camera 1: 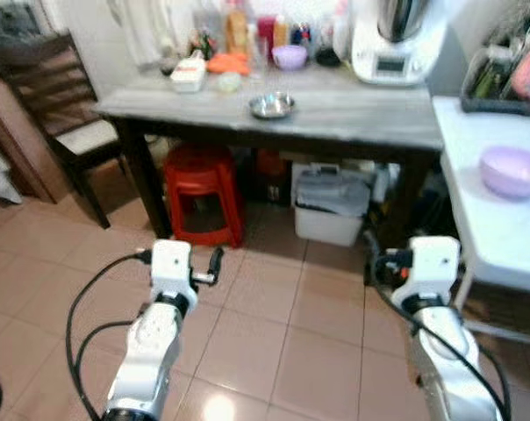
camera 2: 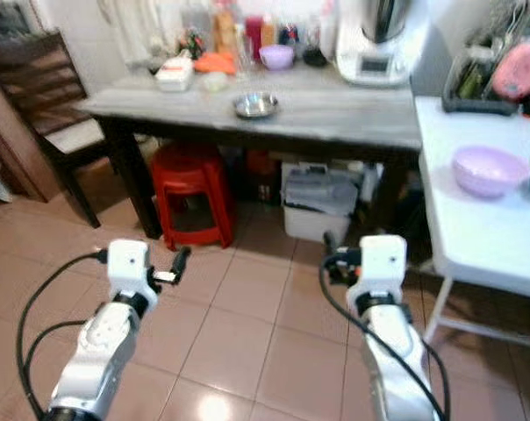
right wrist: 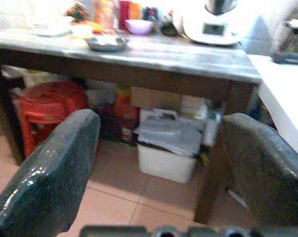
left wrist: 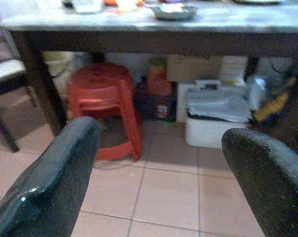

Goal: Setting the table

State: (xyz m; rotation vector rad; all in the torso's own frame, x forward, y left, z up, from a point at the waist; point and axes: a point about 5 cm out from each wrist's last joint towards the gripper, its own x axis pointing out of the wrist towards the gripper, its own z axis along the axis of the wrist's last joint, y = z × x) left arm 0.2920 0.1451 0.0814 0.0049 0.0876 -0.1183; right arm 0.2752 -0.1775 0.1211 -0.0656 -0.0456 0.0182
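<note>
- Left gripper [left wrist: 154, 173] is held at about table height over the tiled floor [camera 1: 274, 298], fingers spread wide apart with nothing between them; it faces the underside of the grey-topped table [camera 1: 353, 110].
- Right gripper [right wrist: 154, 168] sits at a similar height on the robot's right, fingers likewise parted and empty, aimed toward the same table.
- A metal bowl [camera 1: 271, 105] rests on the table near its front edge, well apart from both grippers.
- A small lilac bowl [camera 1: 289, 56] stands farther back on the table among bottles and containers; those items are too blurred to identify individually.
- A white kitchen appliance [camera 1: 395, 48] occupies the rear right of the table.
- A larger lilac bowl [camera 1: 512, 170] rests on the white side table [camera 1: 484, 228] to the robot's right.
- A dish rack [camera 1: 502, 74] stands at the far end of that white table; its contents appear to be crockery.
- Under the grey table: a red plastic stool [camera 1: 202, 189] toward the left and a white lidded bin [camera 1: 331, 206] toward the right.
- A dark wooden chair [camera 1: 59, 114] stands beside the table's left end.
</note>
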